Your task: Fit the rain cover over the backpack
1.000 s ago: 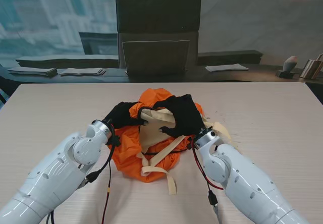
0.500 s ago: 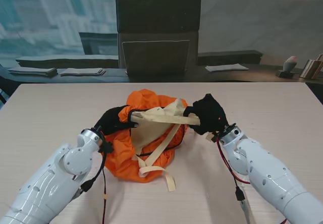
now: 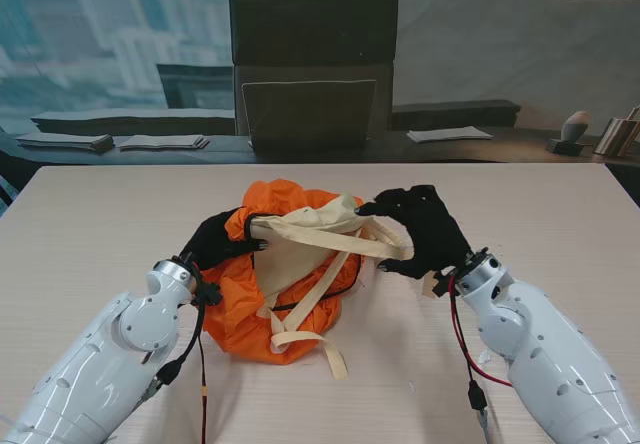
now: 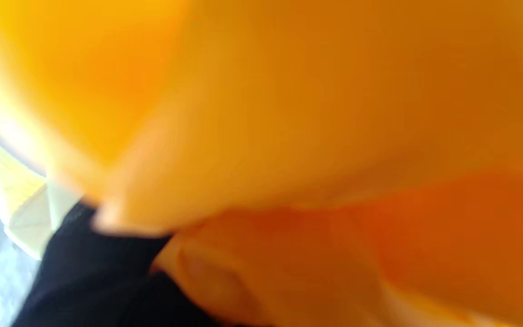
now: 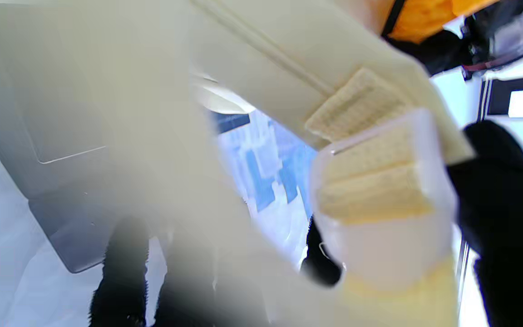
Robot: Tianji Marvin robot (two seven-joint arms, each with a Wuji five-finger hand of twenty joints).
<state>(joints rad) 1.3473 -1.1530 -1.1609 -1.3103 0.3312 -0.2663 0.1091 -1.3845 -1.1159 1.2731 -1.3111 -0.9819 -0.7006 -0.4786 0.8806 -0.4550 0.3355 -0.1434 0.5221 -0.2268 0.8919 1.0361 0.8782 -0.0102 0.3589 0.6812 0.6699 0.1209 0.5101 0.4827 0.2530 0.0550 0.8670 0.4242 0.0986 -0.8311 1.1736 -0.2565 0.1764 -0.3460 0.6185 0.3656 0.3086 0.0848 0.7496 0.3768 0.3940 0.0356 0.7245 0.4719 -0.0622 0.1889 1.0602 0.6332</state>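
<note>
Mid-frame on the surface (image 3: pixel 90 224), the left hand (image 3: pixel 215 239) grips the cover (image 3: pixel 240 309) rim, while the right hand (image 3: pixel 425 229) is open around a strap (image 3: pixel 320 230) of the bag (image 3: pixel 300 259), likely to spread them for fitting.

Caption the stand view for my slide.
Left robot hand grips orange rain cover; right robot hand opens around cream backpack strap.

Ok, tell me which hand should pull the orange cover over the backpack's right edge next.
Probably the left. The left hand is already closed on the orange cover. The right hand is open around the cream backpack's strap and is best closed there as an anchor.
</note>
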